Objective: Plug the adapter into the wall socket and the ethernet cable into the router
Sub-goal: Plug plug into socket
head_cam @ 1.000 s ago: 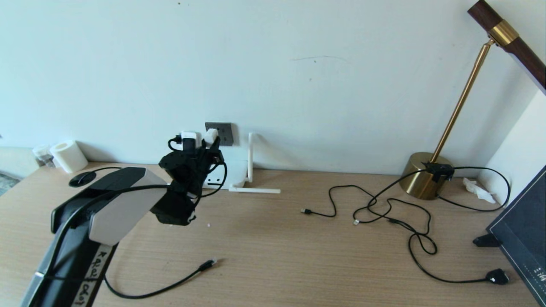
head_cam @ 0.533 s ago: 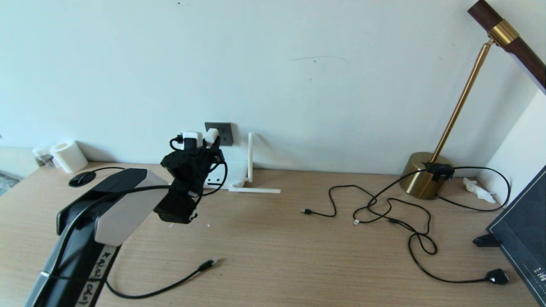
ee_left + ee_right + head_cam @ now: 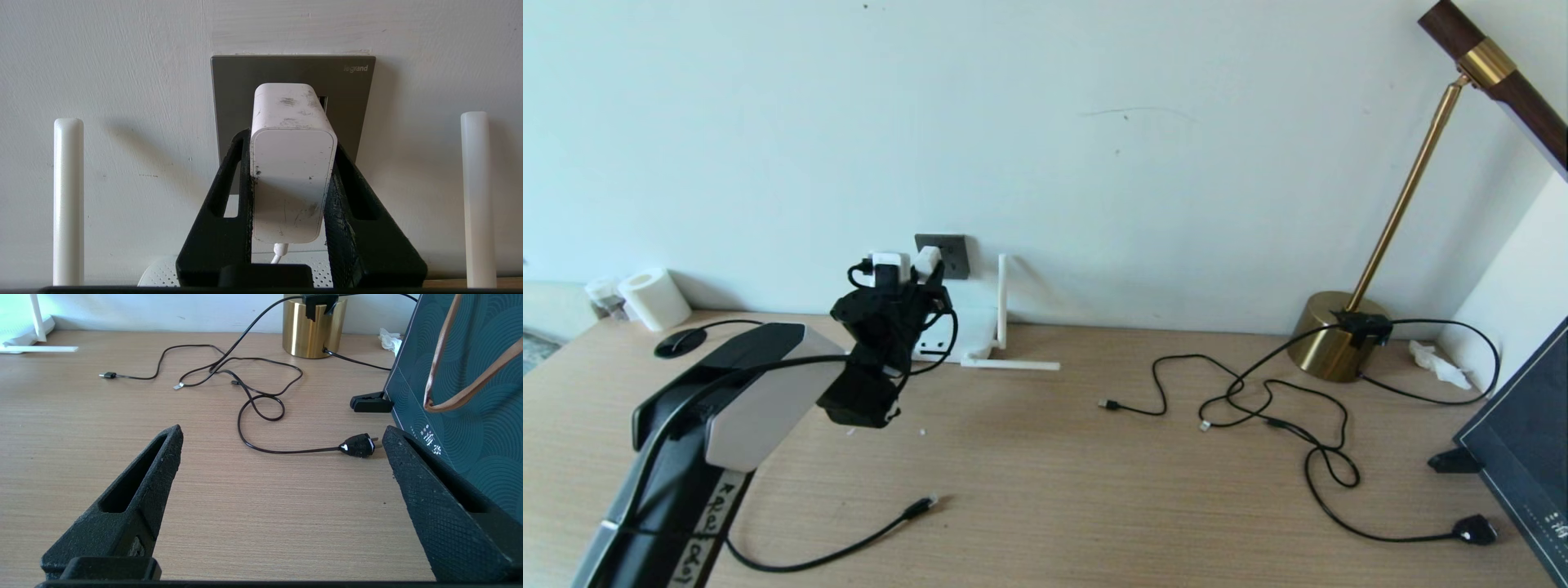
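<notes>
My left gripper is shut on the adapter, a white rounded block with its thin white cord hanging below. The adapter's far end sits against the dark grey wall socket; its pins are hidden. In the head view the adapter is at the wall socket, above the router, which my left arm mostly covers. Two router antennas flank the gripper. The ethernet cable lies loose on the desk's front left, its clear plug free. My right gripper hangs open over bare desk.
A brass lamp base stands at the back right with thin black cables tangled before it and a black two-pin plug. A dark patterned bag bounds the right side. A white roll sits at the back left.
My left arm has edged slightly forward toward the wall with the adapter held; over the last half second it has hardly moved. Nothing else has shifted.
</notes>
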Robot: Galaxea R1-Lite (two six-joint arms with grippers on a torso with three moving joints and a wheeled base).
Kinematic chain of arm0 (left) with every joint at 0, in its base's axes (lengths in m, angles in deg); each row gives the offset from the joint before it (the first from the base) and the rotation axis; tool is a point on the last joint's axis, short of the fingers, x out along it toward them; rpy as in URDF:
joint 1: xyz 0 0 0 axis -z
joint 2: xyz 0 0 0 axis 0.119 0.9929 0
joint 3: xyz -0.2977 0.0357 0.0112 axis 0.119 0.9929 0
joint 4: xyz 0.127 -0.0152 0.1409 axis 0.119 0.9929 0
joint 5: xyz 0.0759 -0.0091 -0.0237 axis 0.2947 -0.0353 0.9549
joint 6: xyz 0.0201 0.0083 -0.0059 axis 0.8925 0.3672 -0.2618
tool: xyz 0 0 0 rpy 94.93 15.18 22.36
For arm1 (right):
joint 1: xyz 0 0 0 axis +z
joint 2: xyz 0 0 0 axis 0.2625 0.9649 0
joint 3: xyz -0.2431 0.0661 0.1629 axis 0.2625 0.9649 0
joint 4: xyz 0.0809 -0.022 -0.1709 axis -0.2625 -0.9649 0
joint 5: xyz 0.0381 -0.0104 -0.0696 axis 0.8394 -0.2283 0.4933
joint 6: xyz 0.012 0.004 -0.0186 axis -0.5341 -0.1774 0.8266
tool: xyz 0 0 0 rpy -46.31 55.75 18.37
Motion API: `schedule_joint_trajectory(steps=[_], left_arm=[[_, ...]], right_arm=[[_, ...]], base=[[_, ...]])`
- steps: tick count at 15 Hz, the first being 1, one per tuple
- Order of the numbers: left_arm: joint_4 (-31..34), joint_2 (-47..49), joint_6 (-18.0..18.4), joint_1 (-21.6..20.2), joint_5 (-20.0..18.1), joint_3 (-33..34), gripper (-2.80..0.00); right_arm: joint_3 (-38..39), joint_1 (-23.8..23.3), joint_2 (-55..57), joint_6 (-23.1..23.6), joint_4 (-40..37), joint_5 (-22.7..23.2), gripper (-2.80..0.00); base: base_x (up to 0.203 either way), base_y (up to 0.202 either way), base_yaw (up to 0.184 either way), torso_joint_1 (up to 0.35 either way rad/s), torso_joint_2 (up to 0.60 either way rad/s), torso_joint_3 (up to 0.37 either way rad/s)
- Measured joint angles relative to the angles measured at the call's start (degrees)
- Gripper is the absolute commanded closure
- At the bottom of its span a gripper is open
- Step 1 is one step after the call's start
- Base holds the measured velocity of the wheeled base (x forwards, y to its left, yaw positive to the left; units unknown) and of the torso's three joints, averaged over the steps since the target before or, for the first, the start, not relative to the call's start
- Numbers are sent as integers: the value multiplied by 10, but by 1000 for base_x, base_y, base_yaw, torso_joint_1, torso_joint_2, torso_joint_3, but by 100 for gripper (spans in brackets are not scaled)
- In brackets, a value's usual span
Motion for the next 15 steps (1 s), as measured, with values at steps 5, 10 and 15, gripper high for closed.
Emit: schedule_joint_trajectory(steps=[5,10,15], left_arm=[[9,7,0,-1,0,-18,0],[11,13,0,-2,0,-23,0],[25,18,-1,-2,0,-42,0]], right_arm=[[0,0,0,0,0,0,-280],[0,0,0,0,0,0,-280],[0,0,0,0,0,0,-280]], base=[[0,0,0,0,0,0],[0,0,0,0,0,0],[0,0,0,0,0,0]])
